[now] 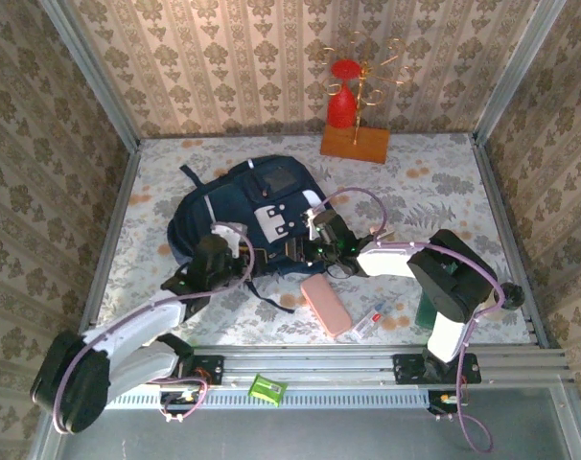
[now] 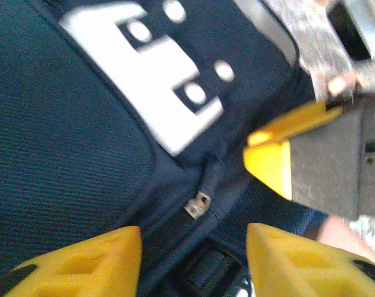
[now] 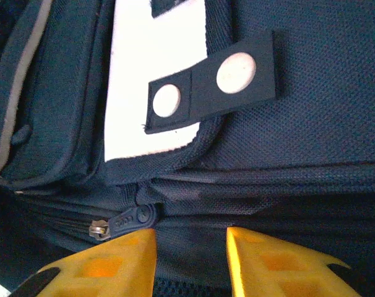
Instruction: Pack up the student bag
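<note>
The student bag (image 1: pixel 241 203) lies flat mid-table, dark navy with a grey-white front patch (image 1: pixel 274 221). Both grippers are at its near edge. My left gripper (image 1: pixel 235 251) is open, and its yellow fingers (image 2: pixel 82 263) straddle a metal zipper slider (image 2: pixel 198 204) and a dark strap buckle (image 2: pixel 215 269) without holding either. The right gripper's yellow finger (image 2: pixel 275 158) shows close by. My right gripper (image 1: pixel 314 240) has its jaws apart against the bag's fabric (image 3: pixel 193 241). A dark zipper pull (image 3: pixel 129 219) lies just off its left fingertip (image 3: pixel 122 257), not between the jaws.
A pink pencil case (image 1: pixel 326 305) and a pen (image 1: pixel 372 321) lie on the cloth near the right arm. A dark green object (image 1: pixel 427 309) stands by that arm's base. At the back are a wooden stand with a red piece (image 1: pixel 353 129) and, on the front rail, a green item (image 1: pixel 267 387).
</note>
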Available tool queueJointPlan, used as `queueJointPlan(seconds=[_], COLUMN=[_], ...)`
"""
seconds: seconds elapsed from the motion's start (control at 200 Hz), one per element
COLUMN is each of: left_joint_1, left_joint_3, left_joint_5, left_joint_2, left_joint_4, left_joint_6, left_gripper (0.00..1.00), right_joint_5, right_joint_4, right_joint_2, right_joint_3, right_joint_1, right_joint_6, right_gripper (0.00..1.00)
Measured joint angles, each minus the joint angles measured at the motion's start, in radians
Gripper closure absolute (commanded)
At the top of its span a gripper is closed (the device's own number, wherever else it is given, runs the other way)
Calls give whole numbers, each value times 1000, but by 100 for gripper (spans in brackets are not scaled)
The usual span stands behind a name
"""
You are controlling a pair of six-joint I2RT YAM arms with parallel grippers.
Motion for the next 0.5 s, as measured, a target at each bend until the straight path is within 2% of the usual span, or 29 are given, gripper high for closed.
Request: queueJointPlan(seconds=[0.18,0.385,0.5], left_joint_1=[-4,-112,-139], left_joint_3=[72,233,319], left_joint_5=[-17,-76,-129], left_joint_2=[39,256,372], left_joint_4=[-126,-217,-252], left_joint_6=[16,81,127], left_gripper=[56,58,57], right_joint_5=[12,21,22], right_joint_4=[60,148,210], right_joint_2=[0,0,0], right_joint_3=[-36,-85,-119], right_joint_1=[0,0,-1], right_joint_6=[18,58,105], right_gripper=[72,77,79])
